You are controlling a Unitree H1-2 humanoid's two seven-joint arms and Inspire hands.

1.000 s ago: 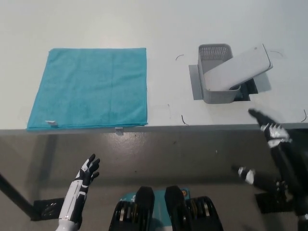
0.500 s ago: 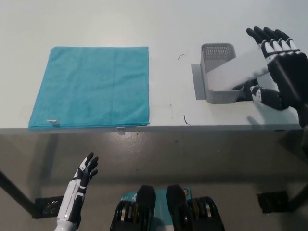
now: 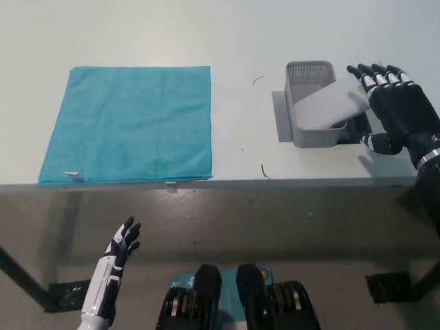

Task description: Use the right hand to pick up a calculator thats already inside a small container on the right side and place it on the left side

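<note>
head view: right hand [image 3: 397, 110] is hovering with fingers spread, grasping nothing, over the calculator's [image 3: 330, 104] right end. calculator is leaning tilted in the small container [image 3: 311, 103] near the bench's [image 3: 234, 41] front right edge. teal cloth [image 3: 128, 122] is lying at left. left hand [image 3: 122, 242] is resting released below the bench edge.

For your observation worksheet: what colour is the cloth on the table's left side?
The cloth is plain teal, shown clearly in the head view.

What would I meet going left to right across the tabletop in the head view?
Teal cloth → grey basket with the calculator leaning out of it → black right hand, open beside the calculator's end.
</note>
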